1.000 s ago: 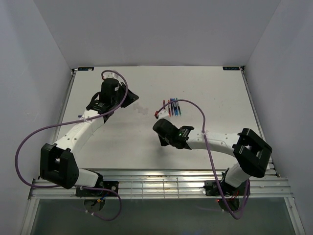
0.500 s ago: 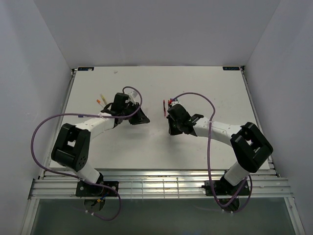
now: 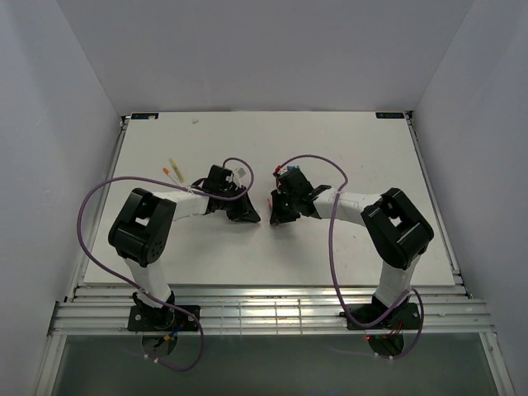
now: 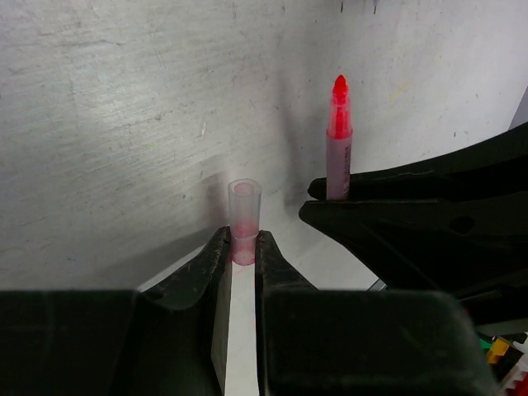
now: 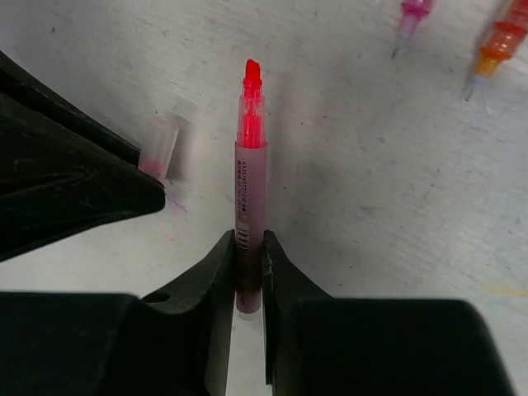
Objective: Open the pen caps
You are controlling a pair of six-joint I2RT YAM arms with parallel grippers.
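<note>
Centre-left of the overhead view, my left gripper (image 3: 246, 210) is pinched narrowly on the base of a clear red cap (image 4: 244, 206). Just right of it, not touching, my right gripper (image 3: 276, 213) clamps the barrel of the red pen (image 5: 251, 157), whose bare tip points up the frame. I judge this cap is off. Next I'd lay both parts on the white surface (image 3: 346, 140) and find a capped pen. At upper right of the right wrist view lie a pink pen (image 5: 410, 16) and an orange pen (image 5: 495, 41), tips bare
</note>
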